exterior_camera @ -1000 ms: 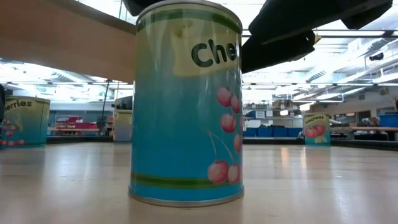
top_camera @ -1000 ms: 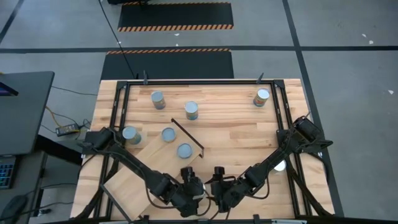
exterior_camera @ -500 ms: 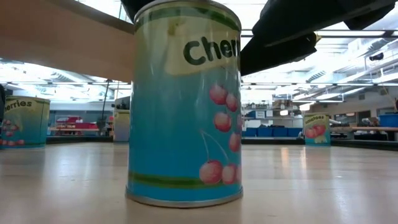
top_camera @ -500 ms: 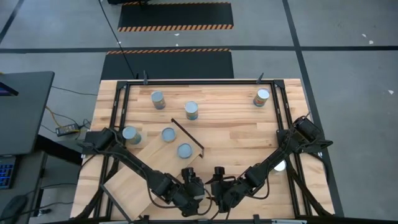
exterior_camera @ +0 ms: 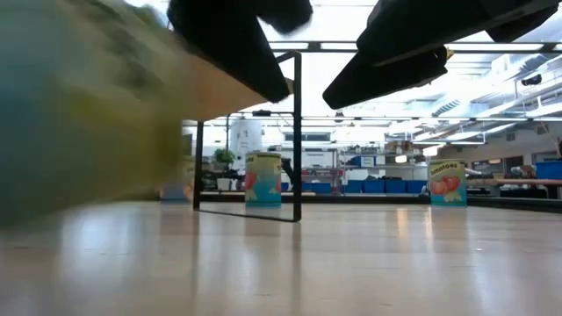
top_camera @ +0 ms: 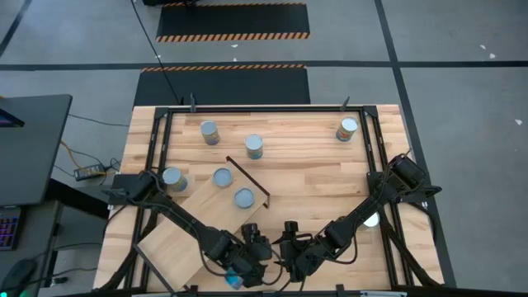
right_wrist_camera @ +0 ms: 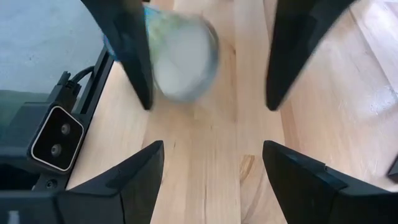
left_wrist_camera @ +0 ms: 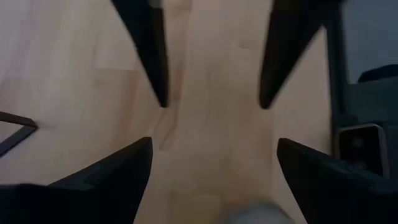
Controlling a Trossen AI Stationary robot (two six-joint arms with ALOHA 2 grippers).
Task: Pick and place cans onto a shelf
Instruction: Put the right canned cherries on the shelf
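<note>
One can (top_camera: pixel 235 276) lies tipped and blurred at the table's near edge, beside my left gripper (top_camera: pixel 252 254). It fills the left of the low view (exterior_camera: pixel 88 114) and shows end-on in the right wrist view (right_wrist_camera: pixel 181 57). My left gripper (left_wrist_camera: pixel 214 99) is open with bare table between its fingers. My right gripper (top_camera: pixel 289 247) is open beside it, and the can lies beyond its fingertips (right_wrist_camera: pixel 208 102). The shelf (top_camera: pixel 169 243) runs slantwise from the near left. Two cans (top_camera: pixel 222 178) (top_camera: pixel 243 198) show on its far end. My left gripper is open next to the tipped can. The arm hides the place in the high view and the can is blurred, so I cannot tell whether a finger touches it.
Other cans stand at the far left (top_camera: pixel 209 132), far middle (top_camera: pixel 253 146), far right (top_camera: pixel 347 129), left of the shelf (top_camera: pixel 172 178), and half hidden under my right arm (top_camera: pixel 370 219). A black frame (top_camera: pixel 157 140) runs around the table. A small camera (right_wrist_camera: pixel 53 140) sits at the near edge.
The can that stood upright in front of the low camera first turned about its axis. It has now tipped over and swept toward the left of the low view, blurred, and the shelf's black frame shows behind where it stood.
</note>
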